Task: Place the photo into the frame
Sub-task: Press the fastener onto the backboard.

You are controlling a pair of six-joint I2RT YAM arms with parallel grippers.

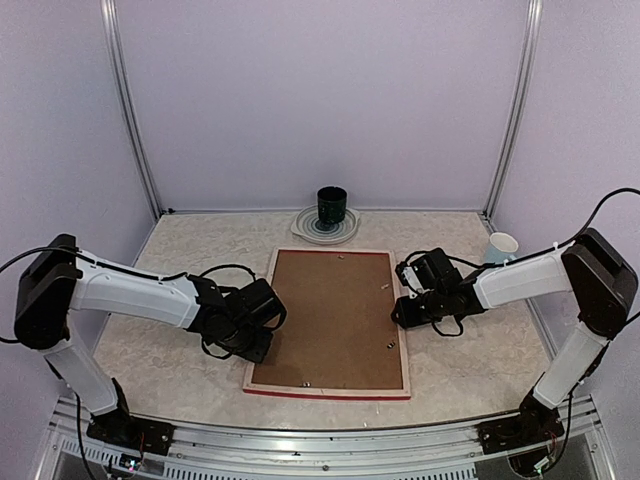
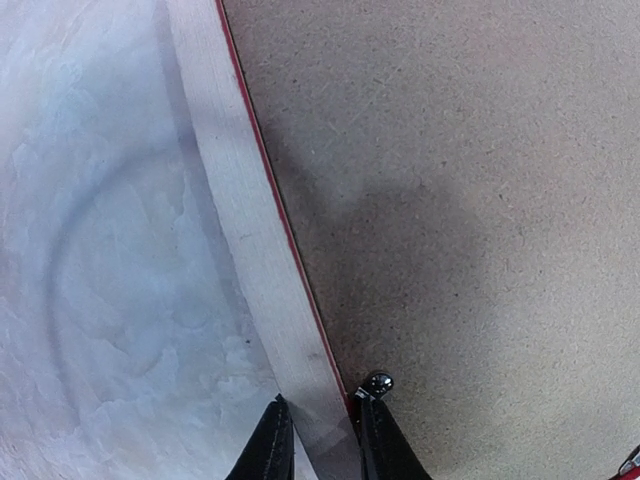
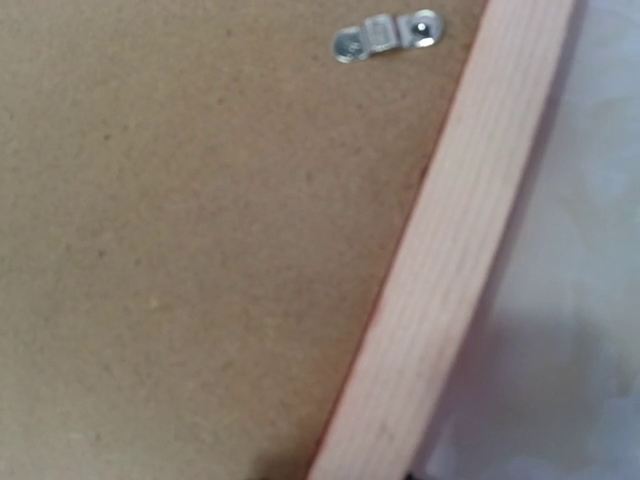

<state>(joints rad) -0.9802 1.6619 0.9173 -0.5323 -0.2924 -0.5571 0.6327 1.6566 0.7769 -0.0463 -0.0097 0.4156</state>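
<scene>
On the left rail of the face-down frame [image 1: 330, 391] the left gripper [image 2: 320, 418] pinches nearly closed, right gripper [image 1: 403, 312] at its right rail, partly shut, photo unseen; an uneven lift could twist it and spill the backing board [image 1: 335, 320].

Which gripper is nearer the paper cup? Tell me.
Right. The right gripper is at the frame's right rail, close to the paper cup; the left gripper straddles the left rail, opposite.

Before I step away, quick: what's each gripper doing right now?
Left gripper: closed on the frame's left rail.
Right gripper: at the frame's right rail; partly shut.
</scene>
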